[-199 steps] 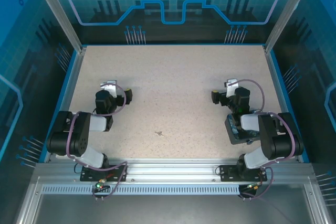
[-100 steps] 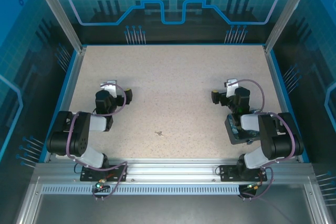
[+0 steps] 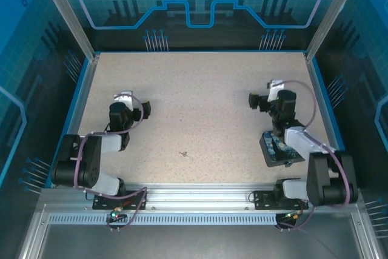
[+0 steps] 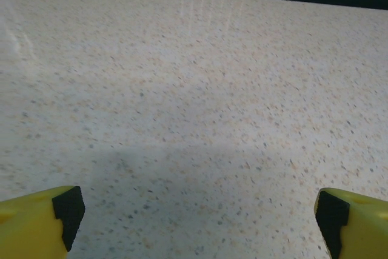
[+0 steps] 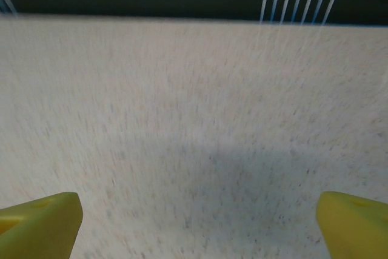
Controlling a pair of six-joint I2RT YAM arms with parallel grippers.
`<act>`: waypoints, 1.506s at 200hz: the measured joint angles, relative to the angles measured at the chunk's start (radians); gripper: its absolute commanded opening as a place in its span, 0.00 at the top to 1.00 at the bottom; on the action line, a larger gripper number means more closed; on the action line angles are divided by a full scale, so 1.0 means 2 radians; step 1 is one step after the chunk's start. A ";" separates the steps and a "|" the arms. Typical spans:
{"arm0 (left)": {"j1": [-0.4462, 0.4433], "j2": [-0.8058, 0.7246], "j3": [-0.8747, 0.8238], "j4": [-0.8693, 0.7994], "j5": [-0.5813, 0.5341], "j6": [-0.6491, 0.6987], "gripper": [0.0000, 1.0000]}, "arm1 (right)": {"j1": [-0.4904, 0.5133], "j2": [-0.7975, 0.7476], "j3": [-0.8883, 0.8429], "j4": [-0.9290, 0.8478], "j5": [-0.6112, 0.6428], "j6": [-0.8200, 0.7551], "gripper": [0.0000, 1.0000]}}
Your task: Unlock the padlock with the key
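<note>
The key is a tiny dark sliver lying on the speckled table, near the front middle, between the two arms. My left gripper hovers at the left, open wide, well behind and to the left of the key. In the left wrist view the left gripper has only bare table between its yellow fingers. My right gripper is open at the right, and in its blurred wrist view the right gripper is empty. I cannot make out a padlock's shape.
A dark blue swirl-painted box lies flat at the front right, partly under the right forearm. Blue walls with a raised rim close in the table. The aluminium base rail runs along the near edge.
The right arm has stretched away from its base and slightly to the right, uncovering more of the blue box. The left arm shifted only slightly. The key has not moved.
</note>
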 measured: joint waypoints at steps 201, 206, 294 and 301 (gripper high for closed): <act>-0.217 0.000 0.341 -0.488 -0.010 -0.192 0.01 | -0.030 -0.213 0.098 -0.718 0.168 0.442 0.00; -0.219 0.000 0.344 -0.488 -0.010 -0.193 0.01 | -0.035 -0.220 0.084 -0.711 0.157 0.441 0.00; -0.224 -0.013 0.348 -0.490 -0.010 -0.208 0.01 | -0.041 -0.180 0.026 -0.565 0.035 0.384 0.04; -0.225 -0.015 0.348 -0.490 -0.010 -0.209 0.01 | -0.038 -0.171 0.026 -0.542 0.023 0.376 0.05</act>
